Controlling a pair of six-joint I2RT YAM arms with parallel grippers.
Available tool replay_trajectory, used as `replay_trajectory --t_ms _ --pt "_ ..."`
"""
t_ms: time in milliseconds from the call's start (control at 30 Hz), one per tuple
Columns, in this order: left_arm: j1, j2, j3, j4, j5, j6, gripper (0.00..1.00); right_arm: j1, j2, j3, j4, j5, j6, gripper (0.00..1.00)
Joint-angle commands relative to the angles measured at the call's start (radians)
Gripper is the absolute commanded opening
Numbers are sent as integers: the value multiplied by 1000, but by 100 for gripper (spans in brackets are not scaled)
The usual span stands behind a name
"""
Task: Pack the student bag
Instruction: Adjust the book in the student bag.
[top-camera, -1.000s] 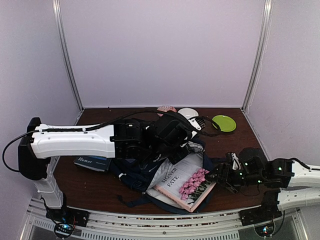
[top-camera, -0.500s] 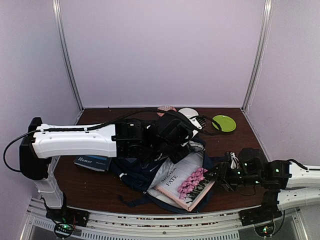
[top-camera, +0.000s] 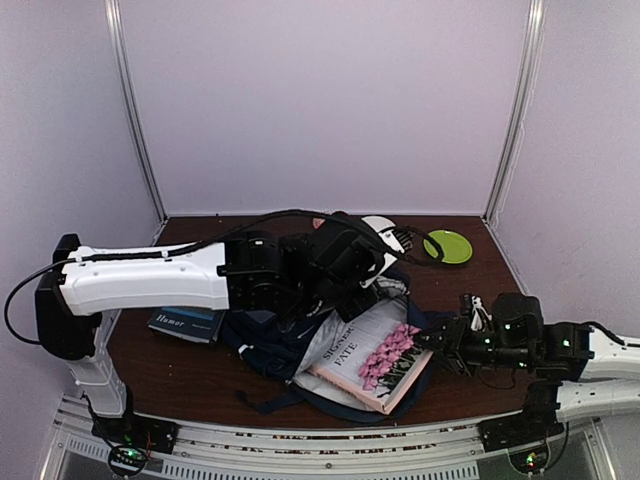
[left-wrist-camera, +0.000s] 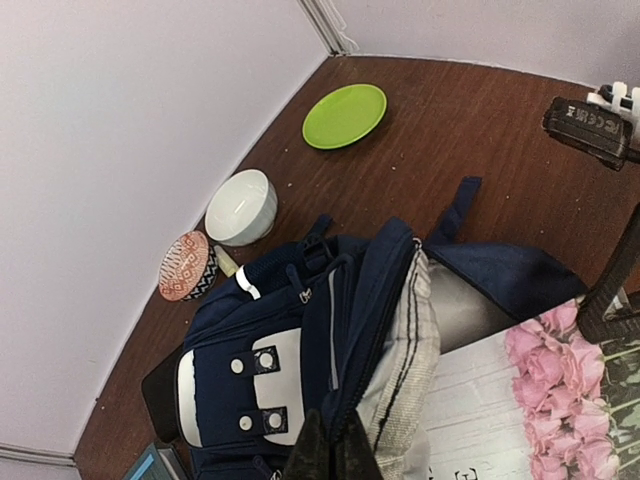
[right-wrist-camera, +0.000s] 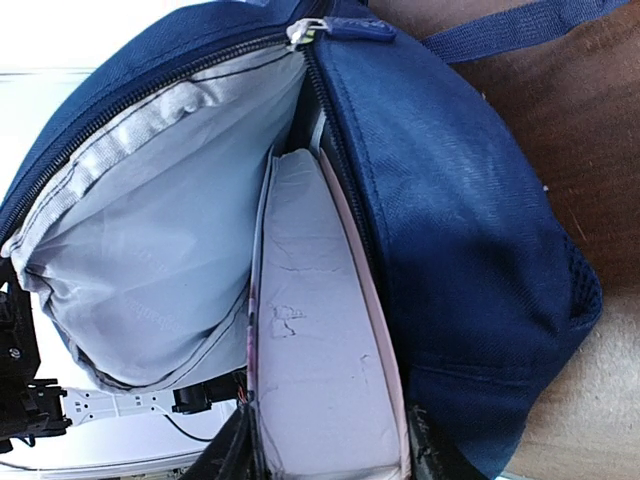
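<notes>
The navy student bag (top-camera: 262, 338) lies in the middle of the table with its mouth held open. My left gripper (left-wrist-camera: 333, 452) is shut on the bag's upper zipper edge (left-wrist-camera: 385, 330), lifting it. A book with pink flowers on its cover (top-camera: 375, 355) sits partly inside the open mouth. My right gripper (right-wrist-camera: 325, 450) is shut on this book's outer end (right-wrist-camera: 320, 350), with the grey lining (right-wrist-camera: 150, 250) on its left and the navy bag wall (right-wrist-camera: 450, 230) on its right. The bag's white front patch (left-wrist-camera: 265, 390) shows in the left wrist view.
A blue book marked "Humor" (top-camera: 185, 323) lies left of the bag. A white bowl (left-wrist-camera: 242, 206), a patterned bowl (left-wrist-camera: 186, 266) and a green plate (top-camera: 448, 245) stand at the back. The table's front edge runs just below the bag.
My right gripper has pushed the flowered book a little up. My left gripper has lifted the bag's edge slightly.
</notes>
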Motion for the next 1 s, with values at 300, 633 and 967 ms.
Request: replay_trajectory --t_ms 300,633,967 --pt "-10 -106 138 64 -27 74 0 6 253 -28 476 108 7 29" --pt "-68 -126 165 101 -24 114 0 4 493 102 609 156 24 29" --pt "-86 -140 178 89 -29 71 0 10 640 61 953 270 77 29"
